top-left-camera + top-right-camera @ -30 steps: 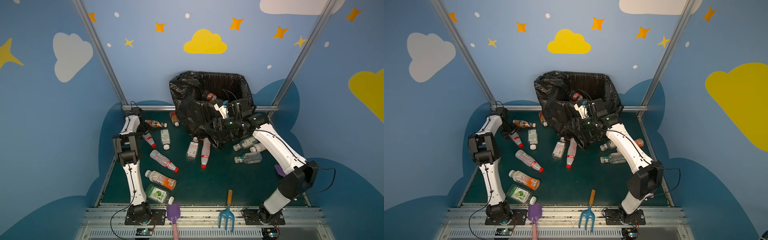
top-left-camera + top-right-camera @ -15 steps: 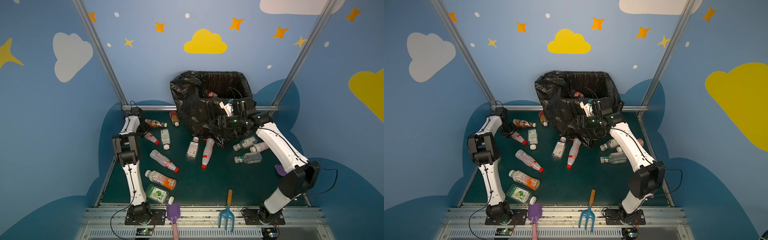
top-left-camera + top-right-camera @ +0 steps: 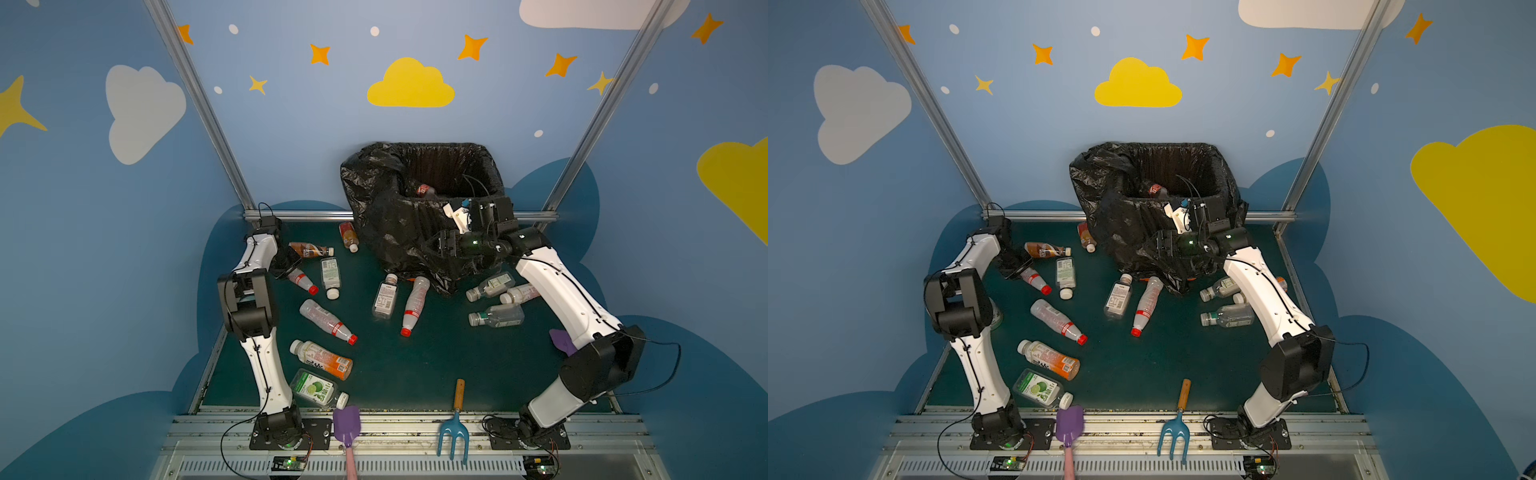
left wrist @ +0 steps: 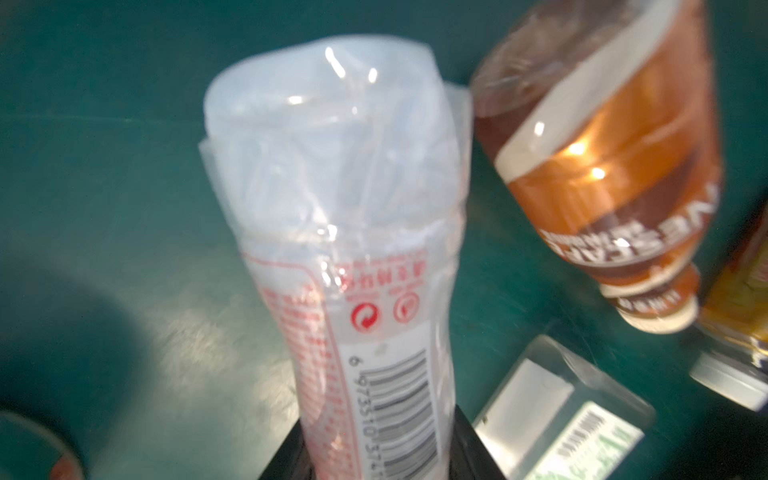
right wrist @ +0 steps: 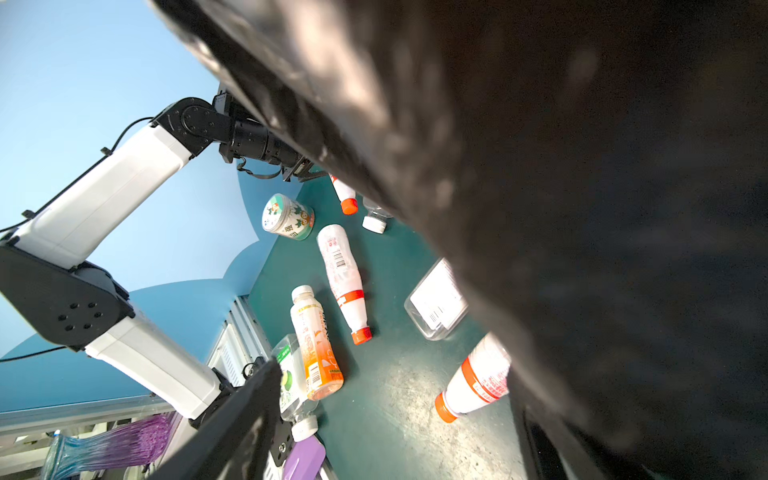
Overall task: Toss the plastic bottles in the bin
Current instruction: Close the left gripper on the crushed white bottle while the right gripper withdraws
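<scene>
The bin (image 3: 490, 166) with its black bag stands at the back, with a red-labelled bottle (image 3: 424, 190) lying inside. My left gripper (image 3: 289, 272) is down at the floor's left, shut on a clear bottle with red print and a red cap (image 3: 305, 283). In the left wrist view that bottle (image 4: 353, 257) runs out from between the jaws of my left gripper (image 4: 376, 453). My right gripper (image 3: 441, 245) is open and empty against the bin's front wall (image 5: 582, 208). Several plastic bottles lie on the green floor, such as a red-capped one (image 3: 326, 322) and an orange one (image 3: 322, 359).
A brown bottle (image 4: 602, 174) and a square clear one (image 4: 552, 415) lie close beside the held bottle. A purple shovel (image 3: 347, 424) and a blue rake (image 3: 454, 432) sit at the front edge. A round jar (image 5: 288, 217) stands behind the left arm.
My left gripper has closed on the red-capped bottle. My right gripper moved a little to the right in front of the bin.
</scene>
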Action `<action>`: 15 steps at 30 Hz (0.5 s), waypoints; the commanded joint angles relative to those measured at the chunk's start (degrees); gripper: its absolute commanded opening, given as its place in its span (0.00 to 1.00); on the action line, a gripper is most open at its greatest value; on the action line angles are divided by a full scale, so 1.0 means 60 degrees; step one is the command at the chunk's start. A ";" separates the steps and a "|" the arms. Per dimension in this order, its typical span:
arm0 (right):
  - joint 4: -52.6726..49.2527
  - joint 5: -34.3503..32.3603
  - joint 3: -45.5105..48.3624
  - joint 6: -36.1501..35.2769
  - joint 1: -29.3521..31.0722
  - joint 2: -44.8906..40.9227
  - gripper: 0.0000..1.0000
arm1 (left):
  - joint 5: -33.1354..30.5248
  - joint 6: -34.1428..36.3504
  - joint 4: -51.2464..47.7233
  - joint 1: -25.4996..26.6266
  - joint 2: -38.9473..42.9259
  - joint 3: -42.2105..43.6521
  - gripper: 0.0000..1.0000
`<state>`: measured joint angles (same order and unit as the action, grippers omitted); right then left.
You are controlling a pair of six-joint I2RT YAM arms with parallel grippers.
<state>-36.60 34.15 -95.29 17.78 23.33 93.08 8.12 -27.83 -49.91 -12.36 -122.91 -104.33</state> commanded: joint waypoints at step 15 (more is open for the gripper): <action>0.2244 -0.0890 0.1257 0.0426 -0.0254 -0.2309 0.87 | 0.1227 0.0171 -0.0002 0.0082 0.2601 -0.0622 0.45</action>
<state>-26.70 31.66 -88.49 19.77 22.13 81.71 13.17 -27.62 -49.89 -11.94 -110.80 -106.02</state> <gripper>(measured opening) 0.868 0.455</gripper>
